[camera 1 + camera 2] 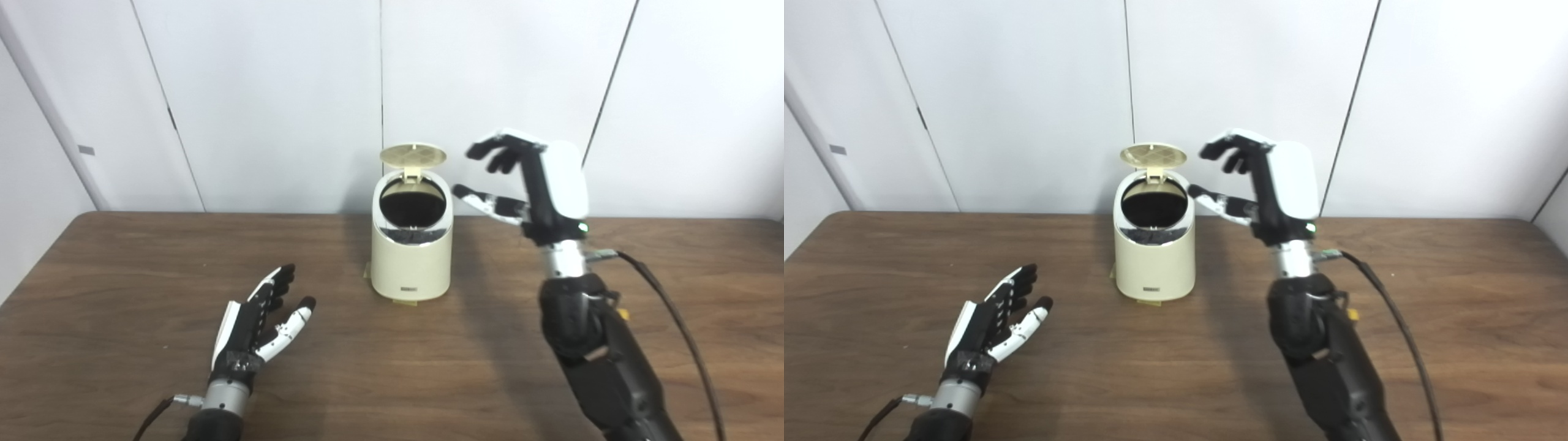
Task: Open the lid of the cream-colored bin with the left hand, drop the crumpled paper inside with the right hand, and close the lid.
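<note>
Closing the lid comes next, I judge | bin (411, 254) on counter (122, 294), lid (413, 154) upright, no paper visible | right hand (531, 184) raised just beside the rim, fingers (490, 149) spread, grasping nothing | left hand (260, 321) low, released, bin ahead of its fingers | I'd tip the lid forward gently from behind.

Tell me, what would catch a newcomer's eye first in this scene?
Probably the cream-colored bin standing mid-table with its round lid flipped up, showing a dark inside. Next, the right hand, raised beside the bin's rim with fingers spread and nothing in it. The left hand lies low over the wooden table, open, nearer the camera and left of the bin.
</note>
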Robot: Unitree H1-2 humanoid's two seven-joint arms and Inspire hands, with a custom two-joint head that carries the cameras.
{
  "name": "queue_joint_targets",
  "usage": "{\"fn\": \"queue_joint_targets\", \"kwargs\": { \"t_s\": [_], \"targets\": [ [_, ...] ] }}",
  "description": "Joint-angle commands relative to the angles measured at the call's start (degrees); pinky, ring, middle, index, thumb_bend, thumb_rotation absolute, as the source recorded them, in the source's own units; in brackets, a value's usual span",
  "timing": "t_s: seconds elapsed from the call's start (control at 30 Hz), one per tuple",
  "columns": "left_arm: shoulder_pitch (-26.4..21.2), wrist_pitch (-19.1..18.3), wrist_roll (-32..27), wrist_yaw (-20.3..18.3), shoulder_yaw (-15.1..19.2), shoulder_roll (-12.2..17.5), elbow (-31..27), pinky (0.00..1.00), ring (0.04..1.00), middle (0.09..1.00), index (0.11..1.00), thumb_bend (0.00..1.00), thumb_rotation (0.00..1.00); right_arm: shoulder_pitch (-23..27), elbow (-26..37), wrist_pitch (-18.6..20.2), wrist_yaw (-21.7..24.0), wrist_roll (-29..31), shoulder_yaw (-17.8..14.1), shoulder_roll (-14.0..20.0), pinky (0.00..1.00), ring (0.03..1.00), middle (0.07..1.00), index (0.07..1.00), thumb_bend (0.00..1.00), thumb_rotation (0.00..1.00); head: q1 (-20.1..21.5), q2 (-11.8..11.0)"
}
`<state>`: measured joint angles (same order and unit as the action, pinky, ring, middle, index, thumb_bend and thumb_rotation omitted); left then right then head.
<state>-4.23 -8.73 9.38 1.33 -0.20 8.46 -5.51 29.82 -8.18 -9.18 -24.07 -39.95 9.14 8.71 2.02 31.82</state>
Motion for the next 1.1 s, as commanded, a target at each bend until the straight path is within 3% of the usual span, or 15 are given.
{"fn": "queue_joint_targets", "kwargs": {
  "t_s": [0.0, 0.23, 0.27, 0.3, 0.33, 0.37, 0.4, 0.47, 0.57, 0.67, 0.83, 1.07],
  "targets": [
    [-0.55, 0.06, 0.06, -0.45, 0.13, 0.45, 0.34, 0.9, 0.912, 0.899, 0.931, 0.52, 0.43, 0.7, 2.25, 0.56, 0.27, 0.53, -1.56, 0.95, 0.37, 0.411, 0.511, 0.47, 0.5, 0.0, 0.06, 0.01],
    [-1.63, 0.31, -0.66, -0.82, 0.74, 0.86, -0.15, 0.88, 0.894, 0.883, 0.922, 0.53, 0.45, -5.75, 6.38, 5.91, 6.17, 6.83, -5.82, 1.3, 0.33, 0.402, 0.491, 0.52, 0.5, 0.0, 0.54, 0.33],
    [-2.01, 0.28, -0.95, -0.91, 0.92, 0.78, -0.2, 0.88, 0.891, 0.882, 0.92, 0.53, 0.46, -6.76, 7.79, 8.72, 8.51, 9.06, -6.61, 0.83, 0.32, 0.409, 0.5, 0.538, 0.5, 0.0, 0.65, 0.39],
    [-2.42, 0.38, -1.36, -1.08, 1.09, 0.7, -0.21, 0.87, 0.889, 0.882, 0.917, 0.53, 0.47, -7.63, 9.47, 12.46, 11.36, 12.06, -7.55, 0.17, 0.37, 0.419, 0.505, 0.525, 0.51, 0.0, 0.68, 0.45],
    [-2.89, 0.42, -1.98, -1.3, 1.31, 0.51, -0.24, 0.87, 0.89, 0.885, 0.918, 0.52, 0.48, -8.35, 11.15, 16.56, 14.32, 14.82, -8.34, -0.35, 0.43, 0.511, 0.506, 0.507, 0.51, 0.0, 0.64, 0.48],
    [-3.34, 0.43, -2.61, -1.5, 1.52, 0.3, -0.24, 0.87, 0.892, 0.889, 0.921, 0.51, 0.49, -8.86, 12.67, 20.48, 16.89, 17.19, -9.01, -0.8, 0.51, 0.614, 0.632, 0.502, 0.51, 0.1, 0.69, 0.48],
    [-3.94, 0.25, -3.3, -1.66, 1.65, -0.06, -0.27, 0.87, 0.895, 0.892, 0.923, 0.5, 0.49, -9.36, 13.78, 23.5, 19.05, 19.54, -9.64, -1.07, 0.56, 0.662, 0.693, 0.5, 0.51, 0.13, 0.66, 0.48],
    [-5.16, -0.33, -4.09, -1.73, 1.66, -0.8, -0.52, 0.87, 0.899, 0.897, 0.927, 0.48, 0.5, -10.36, 14.78, 26.85, 21.82, 23.87, -10.91, -1.74, 0.66, 0.782, 0.832, 0.757, 0.58, 0.48, 0.59, 0.52],
    [-6.3, -0.46, -3.94, -1.88, 1.03, -1.36, -1.04, 0.85, 0.896, 0.895, 0.925, 0.47, 0.51, -11.95, 14.83, 27.86, 23.33, 26.77, -11.47, -2.15, 0.74, 0.867, 0.915, 0.883, 0.57, 0.76, 0.59, 0.62],
    [-7.35, -0.34, -3.94, -2.09, 0.42, -1.77, -1.35, 0.89, 0.911, 0.9, 0.93, 0.46, 0.54, -13.68, 15.12, 28.29, 23.87, 30.12, -12.44, -3.22, 0.82, 0.914, 0.963, 0.938, 0.57, 0.89, 0.5, 0.81],
    [-10.01, -0.56, -2.7, -1.81, -0.72, -2.03, -1.61, 0.88, 0.91, 0.908, 0.935, 0.49, 0.6, -17.2, 15.89, 27.49, 23.85, 33.3, -13.1, -4.18, 0.92, 0.966, 0.997, 0.968, 0.6, 0.99, 0.13, 0.68],
    [-15.06, -0.48, 2.93, -1.22, -2.62, -0.83, -2.15, 0.86, 0.894, 0.887, 0.901, 0.53, 0.67, -19.79, 14.91, 25.88, 22.57, 35.35, -13.88, -5.31, 0.96, 0.968, 0.992, 0.951, 0.63, 0.98, -0.2, 0.14]
  ]
}}
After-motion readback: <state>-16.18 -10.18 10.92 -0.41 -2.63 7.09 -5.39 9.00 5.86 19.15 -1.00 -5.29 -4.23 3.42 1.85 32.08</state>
